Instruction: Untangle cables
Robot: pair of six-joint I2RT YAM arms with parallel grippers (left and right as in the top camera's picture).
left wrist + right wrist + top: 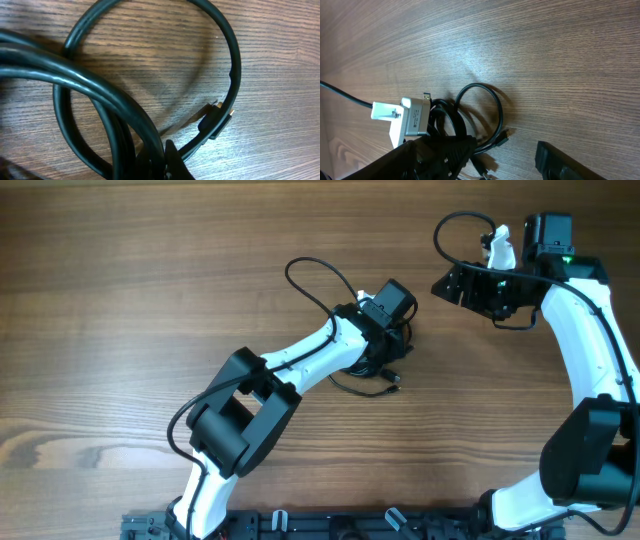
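Three views split the facts between them. Only the overhead one shows both arms whole: the left arm (pixel 290 370) rises from the near edge of the desk (pixel 120 300) and bends forward and rightward to the middle, its wrist tipped down over the cables (pixel 380 372), while the right arm (pixel 590 350) climbs the right side and folds back leftward, so that the right gripper (pixel 445 285) hangs toward the far right corner, well apart from the tangle. That pincer is released, with bare wood between its jaws and nothing in them; the right wrist view gives two dark fingers (pixel 565 162) low in the picture. The same view looks across the desk at the white housing (pixel 395 120) on the left wrist and at a round loop standing out of the bunch beside it. The left wrist view alone gives the close detail: several glossy black strands sweep in from the left, overlap, and run down into the left gripper (pixel 167 162), which is clenched on them at the bottom of the picture. One strand curls into a wide ring lying flat on the wood and ends in a small black plug (pixel 216 120) with a metal tip, resting on the desk just beside the fingertips. From above, the cables form a small dark knot near the desk's middle, directly under the left wrist.
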